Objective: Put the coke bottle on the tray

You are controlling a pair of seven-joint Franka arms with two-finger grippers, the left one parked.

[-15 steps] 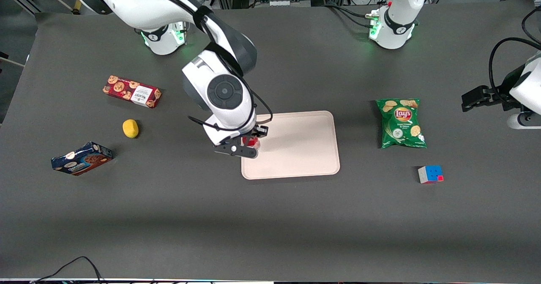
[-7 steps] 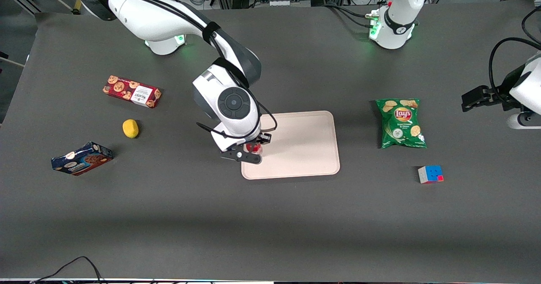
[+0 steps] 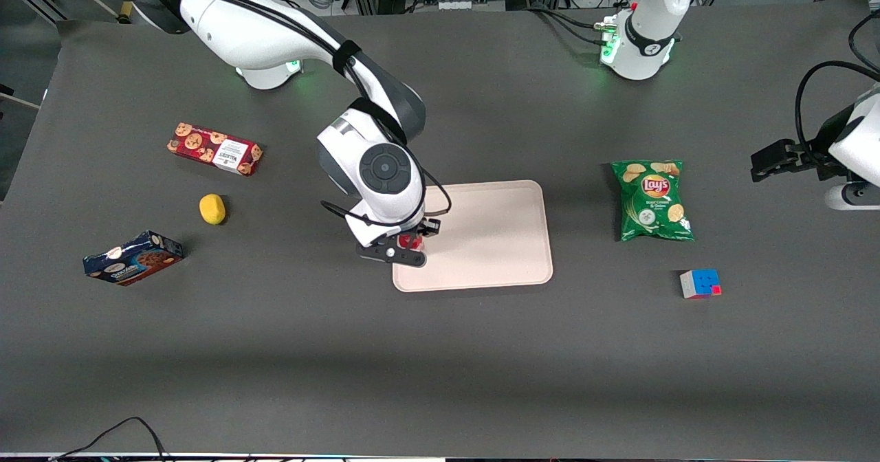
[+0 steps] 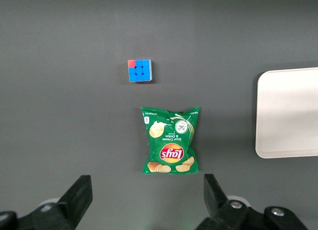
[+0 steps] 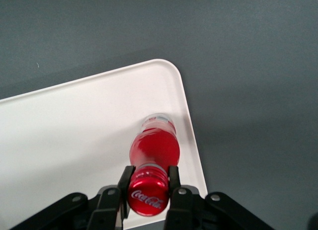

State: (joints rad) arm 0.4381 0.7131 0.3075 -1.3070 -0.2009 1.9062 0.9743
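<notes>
A: Near the centre of the front view, where does the claw (image 3: 410,241) stand, and what does it hold?

B: It hangs over the edge of the large flat pale pinkish-beige rectangular tray (image 3: 495,242) that faces the working arm's end of the dark grey worktop (image 3: 440,352). The wrist view shows both fingers (image 5: 175,176) clamped on the red cap of the small red coke bottle (image 5: 154,150). The bottle is upright, and its clear base sits over the tray surface, close inside the rim near a rounded corner.

A: What has changed in the last second?

B: One second ago the claw and bottle were nearer the tray's edge. They have since shifted slightly inward over the tray and a little lower in the frame. Over the last half second the position has barely altered.

A: What does that mean for the task?

B: The carry appears complete. Judged from the wrist view, the base is at or close to the tray floor; contact cannot be confirmed. The remaining step is likely release and a straight withdrawal upward.

A: Any risk?

B: The bottle is tall and narrow and stands near the rim. A sideways pull on release could tip it.
</notes>
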